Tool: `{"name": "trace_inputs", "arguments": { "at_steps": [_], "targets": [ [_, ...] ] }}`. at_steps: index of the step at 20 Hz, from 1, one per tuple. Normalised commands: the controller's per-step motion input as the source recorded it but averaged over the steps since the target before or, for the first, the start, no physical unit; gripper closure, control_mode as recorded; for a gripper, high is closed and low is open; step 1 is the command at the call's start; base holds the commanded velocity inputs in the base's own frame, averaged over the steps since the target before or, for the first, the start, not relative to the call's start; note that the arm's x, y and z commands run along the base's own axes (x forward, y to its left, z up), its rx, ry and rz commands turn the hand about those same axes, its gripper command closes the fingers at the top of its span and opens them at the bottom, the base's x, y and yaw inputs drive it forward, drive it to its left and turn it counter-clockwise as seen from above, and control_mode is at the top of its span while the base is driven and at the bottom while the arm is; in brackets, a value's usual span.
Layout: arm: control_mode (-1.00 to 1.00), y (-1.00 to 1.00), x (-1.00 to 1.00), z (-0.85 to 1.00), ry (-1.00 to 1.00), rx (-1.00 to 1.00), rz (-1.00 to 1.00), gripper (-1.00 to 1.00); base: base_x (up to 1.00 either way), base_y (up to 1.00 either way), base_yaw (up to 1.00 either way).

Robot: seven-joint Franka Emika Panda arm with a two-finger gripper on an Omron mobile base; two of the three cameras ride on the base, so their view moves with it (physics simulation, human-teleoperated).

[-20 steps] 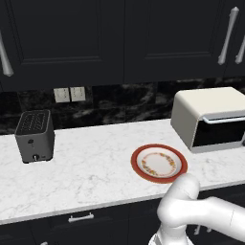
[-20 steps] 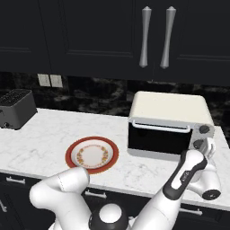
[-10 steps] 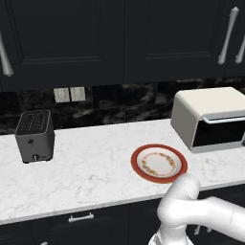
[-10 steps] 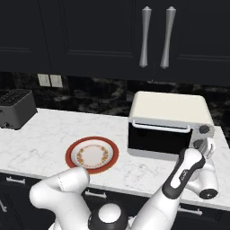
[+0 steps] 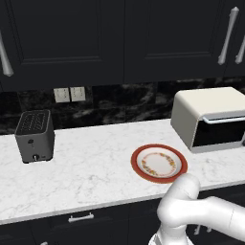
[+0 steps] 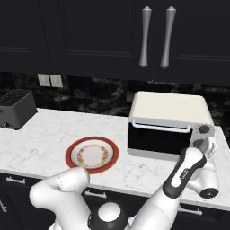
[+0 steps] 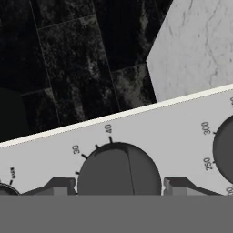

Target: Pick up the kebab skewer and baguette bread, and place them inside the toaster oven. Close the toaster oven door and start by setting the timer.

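Observation:
The cream-white toaster oven (image 5: pixel 206 107) (image 6: pixel 168 112) stands at the right of the counter. Its dark glass door (image 6: pixel 157 138) (image 5: pixel 219 134) is shut, with the light bar handle along its top. My gripper (image 6: pixel 203 144) is at the knob panel on the oven's right front. In the hand view the gripper (image 7: pixel 119 186) straddles the round grey timer knob (image 7: pixel 119 169). One fingertip (image 7: pixel 59 186) sits on each side of the knob, with a small gap between each tip and the knob. The kebab skewer and the baguette bread are hidden from view.
A red-rimmed plate (image 5: pixel 139 161) (image 6: pixel 72 156) with nothing on it lies on the white marble counter, left of the oven. A small dark grey slot toaster (image 5: pixel 34 135) (image 6: pixel 15 108) stands at the far left. Dark cabinets hang above. A second knob (image 7: pixel 225 148) sits beside the timer knob.
The hand has stayed at the oven's knob panel, and its jaws have drawn in towards the knob. Nothing on the counter has moved.

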Motion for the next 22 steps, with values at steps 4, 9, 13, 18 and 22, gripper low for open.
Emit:
{"name": "trace_inputs", "arguments": {
  "at_steps": [4, 9, 13, 18, 22],
  "targets": [
    [-1.00, 0.07, 0.00, 0.16, -0.02, 0.06, -0.04, 1.00, 0.00, 0.00, 0.00],
    [-1.00, 0.11, 0.00, 0.17, 0.00, 0.15, -0.06, 1.00, 0.00, 0.00, 0.00],
    [-1.00, 0.19, 0.00, 0.13, 0.00, 0.24, -0.07, 1.00, 0.00, 0.00, 0.00],
    [-1.00, 0.30, 0.00, 0.05, -0.02, 0.30, -0.05, 1.00, 0.00, 0.00, 0.00],
    [-1.00, 0.11, 0.15, 0.20, -0.01, 0.32, -0.03, 1.00, 0.00, 0.00, 0.00]
  ]
}}
